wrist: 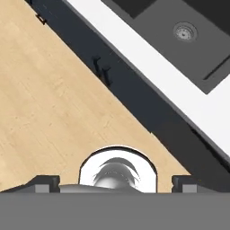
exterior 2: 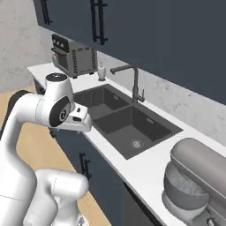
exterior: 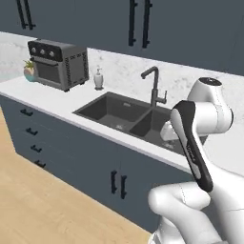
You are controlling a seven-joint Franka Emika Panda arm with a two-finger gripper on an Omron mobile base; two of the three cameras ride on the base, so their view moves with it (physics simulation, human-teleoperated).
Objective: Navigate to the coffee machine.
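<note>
The gripper (wrist: 117, 182) hangs over the wooden floor (wrist: 54, 108), its fingertips well apart with nothing between them. Just ahead of it runs the white counter (exterior: 57, 107) edge above dark blue cabinets (exterior: 71, 157), with open floor along their front. Beyond the edge lies the double sink (exterior 2: 128, 123) with its dark faucet (exterior: 153, 86). Farther along stand a toaster oven (exterior: 57, 64), a soap dispenser (exterior: 98, 78) and a small plant (exterior: 29, 70); a stand mixer (exterior 2: 198, 176) sits the other way. I see no coffee machine from here.
</note>
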